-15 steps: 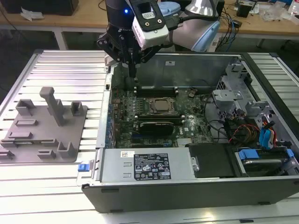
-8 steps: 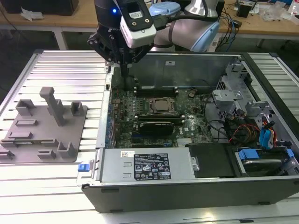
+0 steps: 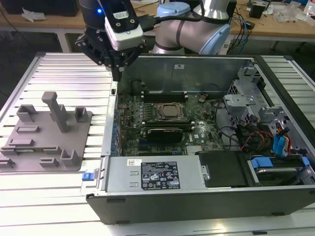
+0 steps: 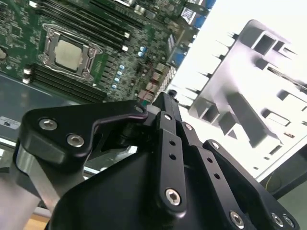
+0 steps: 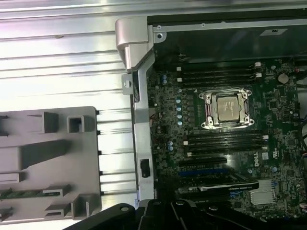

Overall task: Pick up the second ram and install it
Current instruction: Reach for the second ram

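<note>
The open computer case (image 3: pixel 197 204) holds a green motherboard (image 3: pixel 130 140) with a processor socket (image 3: pixel 170 112) flanked by black memory slots (image 5: pixel 225 141). It also holds a power supply (image 3: pixel 118 172) along its near wall, a metal drive cage (image 3: pixel 241 105) and a tangle of orange, black and blue cables (image 3: pixel 258 137). The power supply carries a black-and-white label (image 3: pixel 160 175), and a small white sticker (image 3: pixel 180 66) sits on the case's far wall; I cannot make out any wording on either. On the exterior view's left lies a grey fixture (image 3: pixel 29 164), and in the first wrist view the second ram (image 5: pixel 21 194) stands on edge in one of its slots. The pincer (image 3: pixel 118 73) hangs above the case's far corner, on the fixture side, well apart from the ram, its fingers drawn together with nothing between them. Everything sits on a slatted metal counter (image 3: pixel 64 73). Wooden workbenches (image 3: pixel 275 27) stand behind it.
</note>
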Tool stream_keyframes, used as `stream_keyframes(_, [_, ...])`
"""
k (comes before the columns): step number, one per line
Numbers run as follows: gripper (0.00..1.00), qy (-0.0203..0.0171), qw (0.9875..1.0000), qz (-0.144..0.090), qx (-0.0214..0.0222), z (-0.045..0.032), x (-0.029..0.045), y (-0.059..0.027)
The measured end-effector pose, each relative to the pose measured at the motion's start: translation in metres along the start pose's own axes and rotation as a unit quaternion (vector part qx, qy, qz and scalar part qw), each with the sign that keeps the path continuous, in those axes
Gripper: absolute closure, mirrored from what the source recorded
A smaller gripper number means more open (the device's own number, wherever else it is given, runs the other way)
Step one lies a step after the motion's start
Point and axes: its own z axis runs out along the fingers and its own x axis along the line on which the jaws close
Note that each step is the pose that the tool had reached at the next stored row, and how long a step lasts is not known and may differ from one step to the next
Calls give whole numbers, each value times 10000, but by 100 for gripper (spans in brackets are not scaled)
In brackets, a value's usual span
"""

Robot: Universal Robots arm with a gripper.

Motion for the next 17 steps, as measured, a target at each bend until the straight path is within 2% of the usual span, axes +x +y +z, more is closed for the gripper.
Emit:
stream_keyframes(1, [92,0,10000,1,-1,0,33,-2])
stream_keyframes(3, [92,0,10000,0,0,-4,155,-10])
stream_keyframes(4, [92,0,10000,1,0,-7,262,-16])
stream_keyframes(6, [92,0,10000,0,0,-8,317,-19])
stream_keyframes(9, [92,0,10000,0,0,-14,519,-29])
stream_keyframes(13, [92,-1,10000,0,0,-18,702,-37])
stream_keyframes(15, [92,-1,10000,1,0,-20,819,-44])
stream_keyframes(17, [92,-1,10000,0,0,-20,867,-48])
